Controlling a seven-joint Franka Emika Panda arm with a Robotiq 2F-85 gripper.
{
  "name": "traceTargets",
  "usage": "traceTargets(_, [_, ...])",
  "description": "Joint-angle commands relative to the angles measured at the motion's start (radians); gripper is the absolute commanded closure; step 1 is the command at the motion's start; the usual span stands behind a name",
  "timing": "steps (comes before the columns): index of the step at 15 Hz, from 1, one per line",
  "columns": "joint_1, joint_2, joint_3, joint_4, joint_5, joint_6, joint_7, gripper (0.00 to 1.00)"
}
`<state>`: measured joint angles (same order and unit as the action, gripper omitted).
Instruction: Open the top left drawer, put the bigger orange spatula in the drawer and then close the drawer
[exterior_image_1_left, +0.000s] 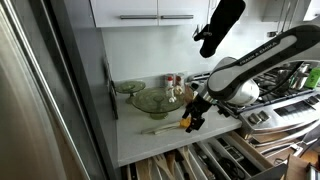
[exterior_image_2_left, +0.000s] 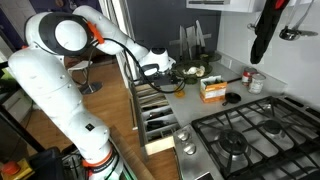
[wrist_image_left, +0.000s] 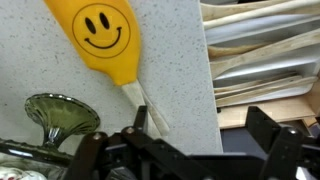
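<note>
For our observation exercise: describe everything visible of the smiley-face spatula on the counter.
The spatula has a broad, rounded orange-yellow head, rubbery-looking, printed with a black smiley face, and a pale narrow handle. It lies flat on the speckled countertop, head near the open tool, beside a green glass dish. Nothing grips it.

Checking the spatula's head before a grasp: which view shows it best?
Wrist view: the spatula is close, its smiley head sharp. Both exterior views show the counter from afar; it is only a small yellow patch there.
</note>
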<state>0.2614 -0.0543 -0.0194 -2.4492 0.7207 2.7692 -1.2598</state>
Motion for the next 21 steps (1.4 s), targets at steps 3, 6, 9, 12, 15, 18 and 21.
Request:
traceTargets(3, [0.003,0.076,-0.006,0.054,0.276,0.037,-0.299,0.00])
traceTargets(6, [-0.005,0.104,-0.003,0.077,0.410,0.046,-0.443,0.00])
traceTargets(9, [-0.012,0.133,-0.003,0.092,0.492,0.078,-0.538,0.00])
traceTargets(12, [-0.018,0.158,-0.002,0.106,0.548,0.120,-0.596,0.00])
traceTargets(15, [-0.022,0.184,0.001,0.124,0.599,0.138,-0.645,0.01])
traceTargets(18, [-0.026,0.205,0.001,0.139,0.641,0.133,-0.691,0.30])
traceTargets(21, [-0.031,0.222,-0.001,0.148,0.672,0.132,-0.726,0.56])
